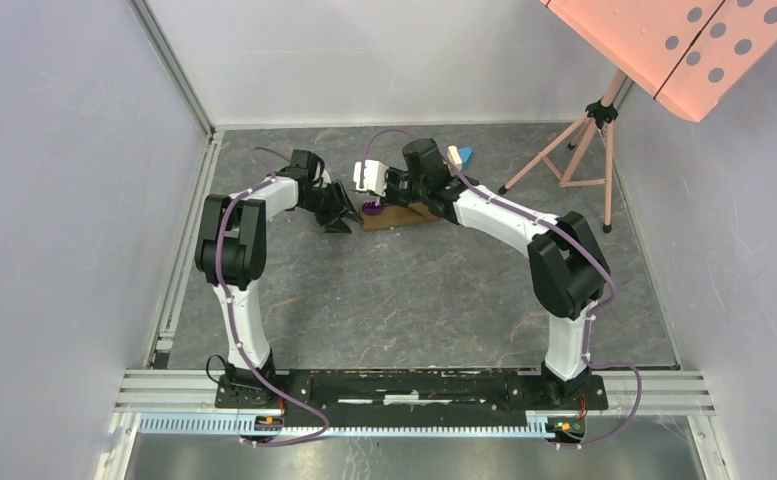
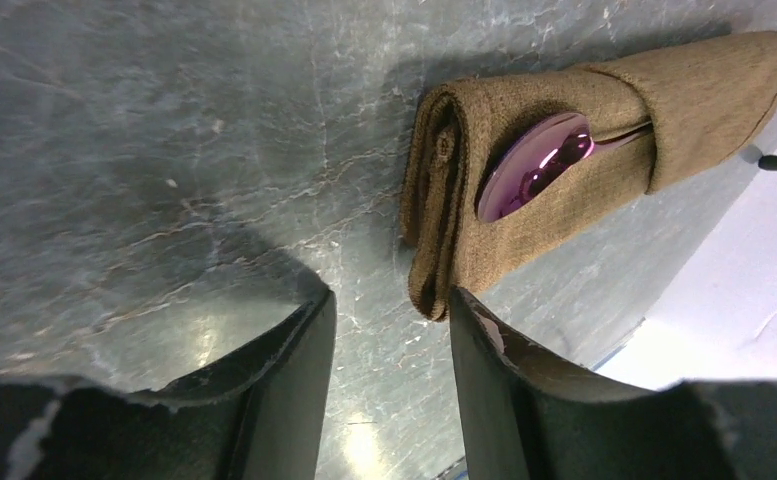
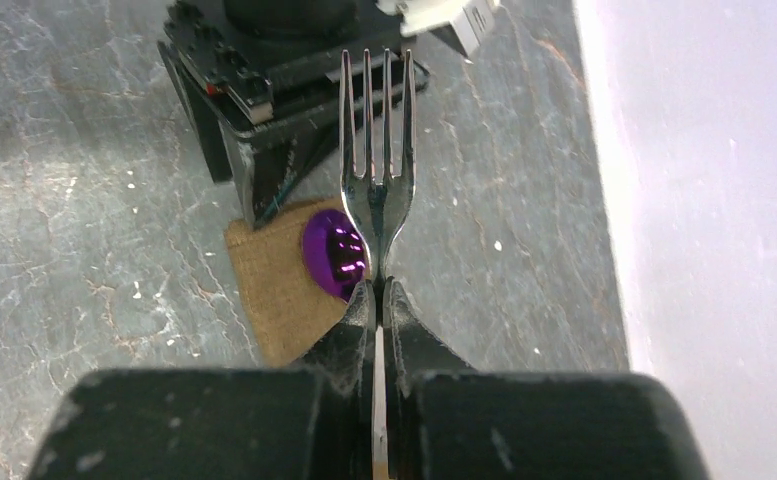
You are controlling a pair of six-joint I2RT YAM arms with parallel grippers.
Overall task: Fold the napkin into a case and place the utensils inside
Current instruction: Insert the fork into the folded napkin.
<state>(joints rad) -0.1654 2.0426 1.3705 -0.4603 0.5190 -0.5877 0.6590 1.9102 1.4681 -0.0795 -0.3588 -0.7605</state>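
The napkin lies folded as a narrow brown case (image 1: 404, 215) (image 2: 574, 215) (image 3: 272, 290) on the grey table. The spoon's purple bowl (image 2: 532, 165) (image 3: 329, 255) (image 1: 374, 208) sticks out of the case's fold, with its handle tucked under the cloth. My right gripper (image 3: 377, 285) (image 1: 384, 192) is shut on the neck of the silver fork (image 3: 376, 185) and holds it above the case, tines pointing away from me. My left gripper (image 2: 389, 300) (image 1: 339, 215) is open with nothing between its fingers. Its right fingertip (image 2: 474, 320) is next to the case's left end.
A pink music stand's tripod (image 1: 582, 150) stands at the back right. A blue block (image 1: 465, 155) and a white one (image 1: 454, 155) lie behind the right wrist. Grey walls close in left, back and right. A metal rail (image 1: 189, 250) runs along the left edge.
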